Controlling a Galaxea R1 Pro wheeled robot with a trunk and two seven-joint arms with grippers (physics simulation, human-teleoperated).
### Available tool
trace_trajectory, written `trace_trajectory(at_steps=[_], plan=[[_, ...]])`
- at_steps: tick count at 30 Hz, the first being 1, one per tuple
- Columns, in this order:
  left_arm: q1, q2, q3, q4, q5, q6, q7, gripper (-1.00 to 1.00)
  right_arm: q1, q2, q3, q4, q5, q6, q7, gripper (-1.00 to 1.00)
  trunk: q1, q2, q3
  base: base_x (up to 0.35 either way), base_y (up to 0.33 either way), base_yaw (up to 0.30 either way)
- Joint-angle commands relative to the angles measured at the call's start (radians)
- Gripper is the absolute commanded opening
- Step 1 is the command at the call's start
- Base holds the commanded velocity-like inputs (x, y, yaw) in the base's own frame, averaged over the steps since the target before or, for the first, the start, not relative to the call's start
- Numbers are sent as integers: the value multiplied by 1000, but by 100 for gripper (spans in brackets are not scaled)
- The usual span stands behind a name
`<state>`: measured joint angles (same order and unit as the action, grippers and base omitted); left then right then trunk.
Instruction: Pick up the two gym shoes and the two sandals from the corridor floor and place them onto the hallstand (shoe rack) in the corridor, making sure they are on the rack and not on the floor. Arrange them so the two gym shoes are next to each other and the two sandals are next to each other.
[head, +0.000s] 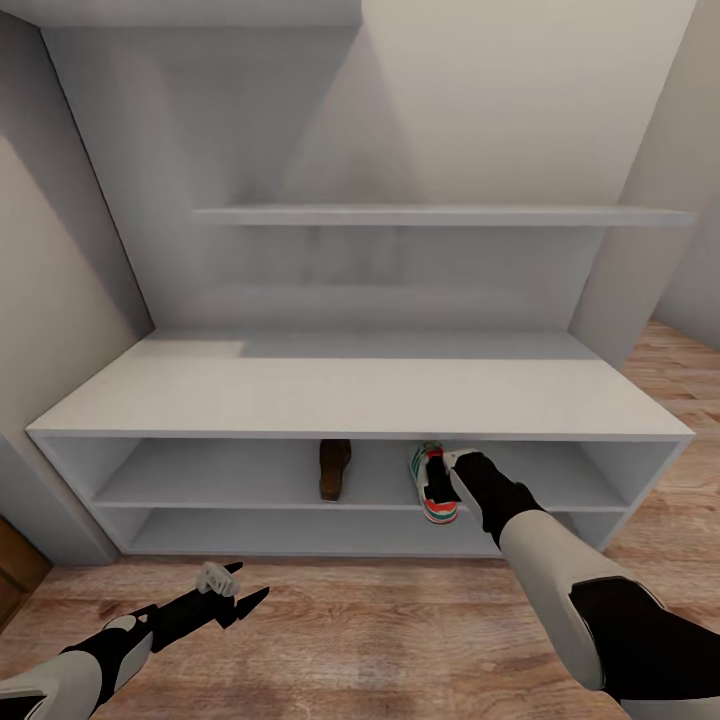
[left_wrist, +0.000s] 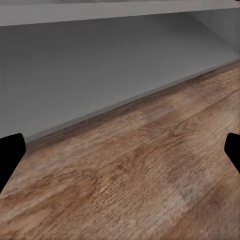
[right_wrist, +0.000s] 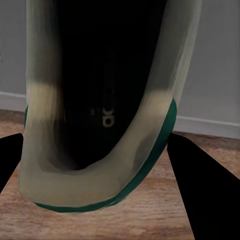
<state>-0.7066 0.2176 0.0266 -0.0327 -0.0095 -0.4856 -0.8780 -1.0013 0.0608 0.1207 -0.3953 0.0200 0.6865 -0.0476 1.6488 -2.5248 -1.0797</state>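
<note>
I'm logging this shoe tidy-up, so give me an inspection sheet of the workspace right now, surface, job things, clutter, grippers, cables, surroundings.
Surface: hallstand, pale grey bench with two open shelves; top bare; floating shelf above.
Job's things: one gym shoe on the upper open shelf at the right gripper; one sandal on the same shelf, apart from the shoe. Other shoe and sandal: nothing seen.
Clutter: nothing seen.
Grippers: right gripper reaches into the shelf, fingers on either side of the shoe in the right wrist view; whether it clamps, cannot tell. Left gripper open, holding nothing, over the corridor floor.
Cables: nothing seen.
Surroundings: plain walls, wood-plank floor.
</note>
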Motion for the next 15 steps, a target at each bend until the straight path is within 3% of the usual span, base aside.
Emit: trace_trajectory(at_steps=[1, 15], plan=[[-1, 0, 3, 0, -1, -2, -3, 100, 0, 0, 5, -1, 1, 5, -3, -100, 0, 0, -1, 0, 0, 0], [-1, 0, 3, 0, -1, -2, -3, 100, 0, -2, 5, 1, 1, 2, -3, -100, 0, 0, -1, 0, 0, 0]])
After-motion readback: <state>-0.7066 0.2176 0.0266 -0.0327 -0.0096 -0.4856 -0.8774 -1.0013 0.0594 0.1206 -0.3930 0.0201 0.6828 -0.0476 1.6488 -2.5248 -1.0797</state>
